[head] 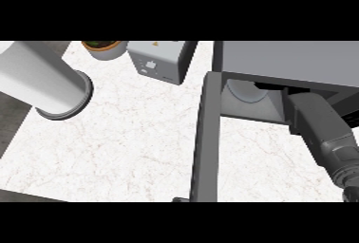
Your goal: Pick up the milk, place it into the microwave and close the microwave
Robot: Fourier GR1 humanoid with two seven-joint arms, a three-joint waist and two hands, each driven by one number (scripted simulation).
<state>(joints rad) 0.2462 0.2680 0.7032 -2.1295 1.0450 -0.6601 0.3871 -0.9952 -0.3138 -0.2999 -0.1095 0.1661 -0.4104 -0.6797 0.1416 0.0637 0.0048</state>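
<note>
1 arm alone is at work here: the right forearm (319, 128) comes up from the lower right and runs into the mouth of the microwave (280, 59), whose door (205, 142) stands swung out toward the viewer, edge-on across the marble counter (119, 147). The right hand is hidden inside the cavity, so whether it is spread or curled round anything cannot be told. The milk is not plainly visible; a pale rounded shape (247, 92) just inside the opening may be it, or only the cavity's floor. A white cylindrical object with a grey round base stands at the upper left; the left arm is out of view. A small grey appliance (160, 59) and a potted plant (105, 47) sit at the back. Likely the placing is nearly done and the closing is to come. The risks: pulling the arm out could drag or tip the carton if the fingers have not cleared it, and swinging the door early would strike the forearm in the opening.
</note>
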